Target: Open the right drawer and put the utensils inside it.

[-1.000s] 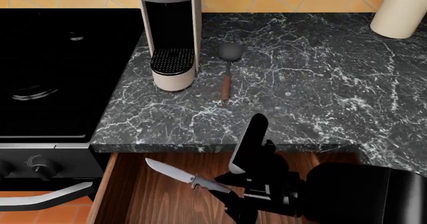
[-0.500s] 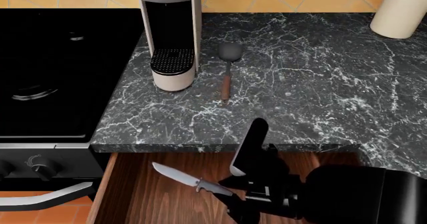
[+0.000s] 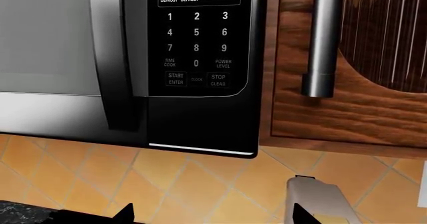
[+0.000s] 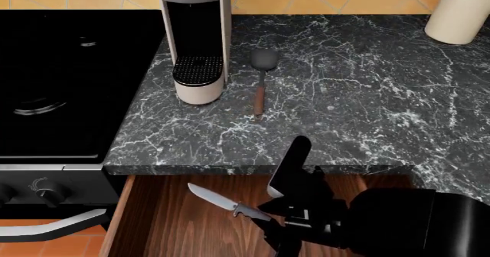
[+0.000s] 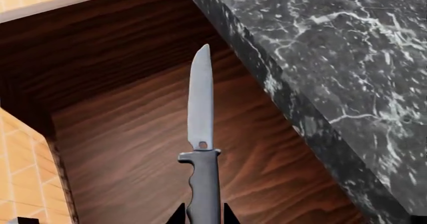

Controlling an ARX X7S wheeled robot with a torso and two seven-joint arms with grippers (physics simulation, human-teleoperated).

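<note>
Dark wood lines the open drawer, where our right hand pinches the knife by its grey handle, blade over the drawer floor. The spatula lies on the marble counter beside the coffee machine. We read microwave keys: AUTO DEFROST, EXPRESS DEFROST, SOFTEN, MELT, START, STOP. Left hand state: we cannot tell.

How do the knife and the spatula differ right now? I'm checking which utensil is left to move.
The knife is held by the right end effector over the open drawer; the spatula lies untouched on the countertop. The knife has a silver blade and grey handle; the spatula has a dark rounded head and wooden handle. Both are small utensils.
</note>
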